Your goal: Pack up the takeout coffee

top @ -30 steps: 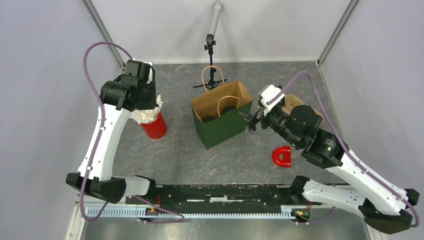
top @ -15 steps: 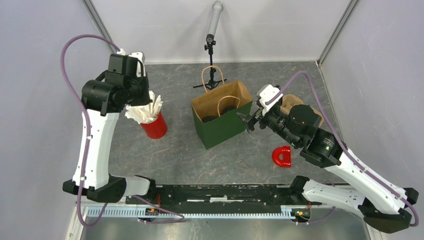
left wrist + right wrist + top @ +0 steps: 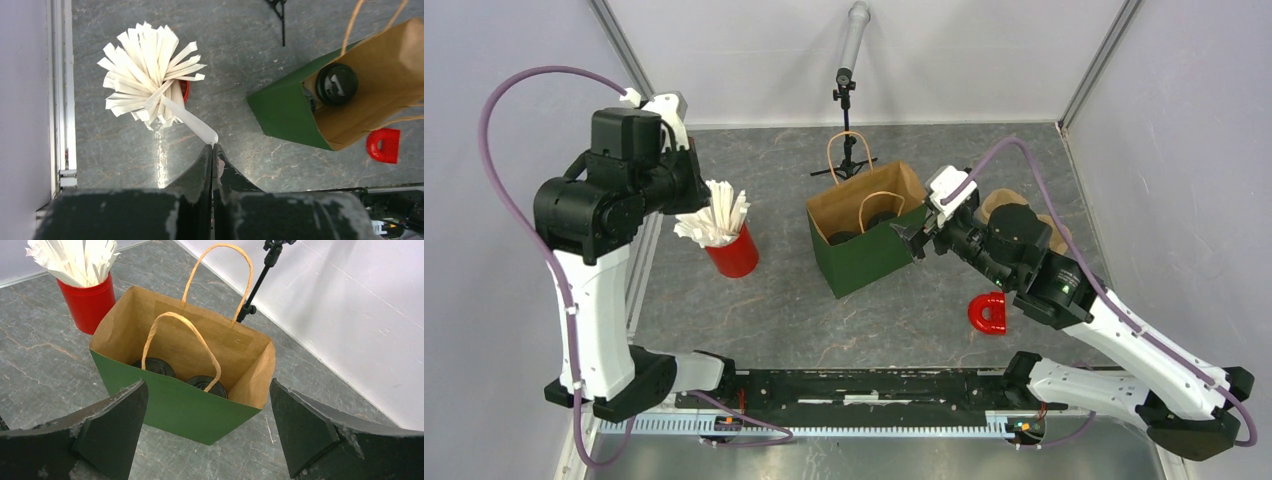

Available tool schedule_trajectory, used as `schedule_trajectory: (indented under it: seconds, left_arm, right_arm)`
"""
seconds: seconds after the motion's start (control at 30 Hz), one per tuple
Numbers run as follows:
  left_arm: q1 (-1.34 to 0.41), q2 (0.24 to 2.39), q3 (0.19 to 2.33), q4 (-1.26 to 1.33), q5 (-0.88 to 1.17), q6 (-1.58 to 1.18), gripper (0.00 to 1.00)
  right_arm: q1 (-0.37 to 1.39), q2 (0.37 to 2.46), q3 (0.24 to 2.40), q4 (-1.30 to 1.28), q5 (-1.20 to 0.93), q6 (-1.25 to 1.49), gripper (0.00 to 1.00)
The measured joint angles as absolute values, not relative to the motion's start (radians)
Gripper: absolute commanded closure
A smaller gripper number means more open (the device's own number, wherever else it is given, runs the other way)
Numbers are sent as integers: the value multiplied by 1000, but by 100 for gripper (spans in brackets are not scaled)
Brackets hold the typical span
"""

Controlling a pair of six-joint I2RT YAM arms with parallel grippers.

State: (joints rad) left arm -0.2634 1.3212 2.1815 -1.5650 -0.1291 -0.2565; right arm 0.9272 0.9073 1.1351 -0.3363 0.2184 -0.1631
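Top view: left arm up over red cup (image 3: 736, 255) of white sticks (image 3: 714, 215). Right gripper (image 3: 911, 238) just beside green bag (image 3: 864, 262), on its right side. Two coffee cups (image 3: 882, 212) stand inside bag, black lids showing.
Left wrist: left gripper (image 3: 212, 152) pinched tight on one stick (image 3: 192, 122), its other end in the bunch.
Right wrist: jaws spread wide, holding nothing. Bag w/ both cups is just ahead.

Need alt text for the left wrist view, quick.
Shut jaws pinch the tip of one white stick whose other end meets the bunch in the red cup. At right stands the open green bag with a black-lidded cup inside.
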Motion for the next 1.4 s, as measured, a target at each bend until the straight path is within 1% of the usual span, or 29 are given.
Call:
schedule_trajectory:
  seconds: [0.13,0.3,0.53,0.77,0.83,0.9,1.0,1.13,1.4]
  left_arm:
    - [-263,1315,2246,-1569,-81,-257,98]
    - [-263,1250,2217,-1517,6,-256,98]
    - [-263,1135,2179,-1341,157,-258,98]
    - [-263,1092,2149,-1111,397,-316,98]
    - [-263,1079,2092,-1019,460,-357,97]
    - [-264,1055,1987,-901,528,-421,98]
    - [-264,1021,1801,-722,581,-525,98]
    - [-264,1015,1628,-550,612,-630,98]
    - [-274,1073,1478,-388,640,-692,98]
  right_arm:
    - [927,929,1157,-335,223,-163,2]
    - [927,928,1178,-307,258,-162,2]
    - [927,923,1196,-290,302,-162,2]
    - [927,918,1209,-285,327,-162,2]
    - [927,909,1209,-285,332,-162,2]
    - [927,896,1209,-285,339,-162,2]
    - [927,871,1209,-282,344,-163,2]
    - [927,844,1210,-279,345,-173,2]
    - [927,789,1213,-301,371,-181,2]
